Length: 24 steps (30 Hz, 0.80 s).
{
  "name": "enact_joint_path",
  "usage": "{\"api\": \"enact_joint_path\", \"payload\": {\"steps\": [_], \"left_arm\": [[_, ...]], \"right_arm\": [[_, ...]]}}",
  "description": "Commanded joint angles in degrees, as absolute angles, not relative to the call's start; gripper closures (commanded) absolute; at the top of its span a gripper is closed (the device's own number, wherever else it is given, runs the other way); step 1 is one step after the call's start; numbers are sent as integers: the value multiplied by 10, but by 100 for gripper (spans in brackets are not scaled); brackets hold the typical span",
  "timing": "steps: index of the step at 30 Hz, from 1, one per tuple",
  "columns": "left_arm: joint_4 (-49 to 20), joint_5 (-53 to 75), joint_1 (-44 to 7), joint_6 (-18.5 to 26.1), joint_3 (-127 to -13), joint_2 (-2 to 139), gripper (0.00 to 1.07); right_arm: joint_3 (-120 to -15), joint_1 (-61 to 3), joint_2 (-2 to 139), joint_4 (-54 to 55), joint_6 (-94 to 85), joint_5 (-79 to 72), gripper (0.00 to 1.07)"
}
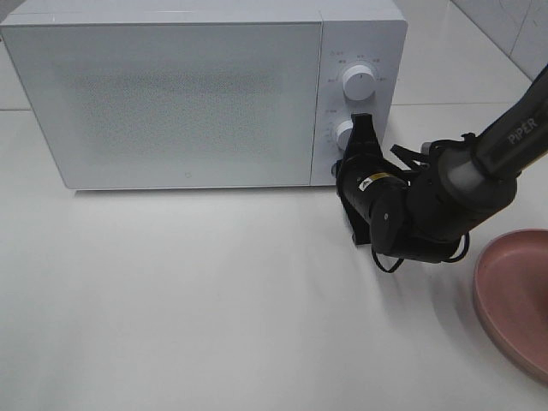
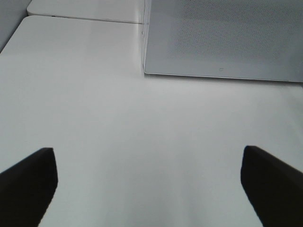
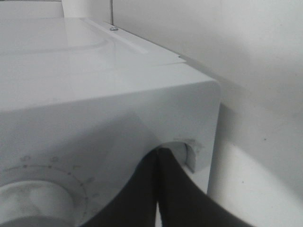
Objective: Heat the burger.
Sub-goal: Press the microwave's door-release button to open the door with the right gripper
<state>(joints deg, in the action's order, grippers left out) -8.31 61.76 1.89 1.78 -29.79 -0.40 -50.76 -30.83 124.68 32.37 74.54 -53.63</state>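
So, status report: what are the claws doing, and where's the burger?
Right gripper shut, tips at button below lower knob. Left gripper open over table. Burger not in view; microwave door closed. Nothing in the way.

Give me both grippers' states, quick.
Left gripper: open, empty.
Right gripper: shut, holding nothing, tips at the button below the lower knob.

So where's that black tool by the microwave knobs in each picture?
Exterior high: right tool, shut, at the microwave's button below the lower knob, right of centre.
Left wrist: not in it; only the open left tool over table.
Right wrist: same tool, dark, close up against the microwave's front.
Shared landmark: the white microwave, in all three.
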Motion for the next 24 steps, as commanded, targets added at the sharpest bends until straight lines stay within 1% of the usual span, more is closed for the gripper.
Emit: {"api": "enact_joint_path", "payload": {"steps": [1,6,13,20,24], "left_arm": [[-85,611,18,17,-296,-11,9],[-85,611,18,17,-296,-11,9],[-85,611,18,17,-296,-11,9],[-85,611,18,17,-296,-11,9],[-85,611,18,17,-296,-11,9]], "right_arm": [[-574,-293,1256,327,690,-691,107],[-594,-293,1267,325,686,-699,107],[-594,-293,1267,327,688,-680,107],[-576,-295,1259,327,713,-649,107],[-548,-295,1244,327,722,-622,107]]}}
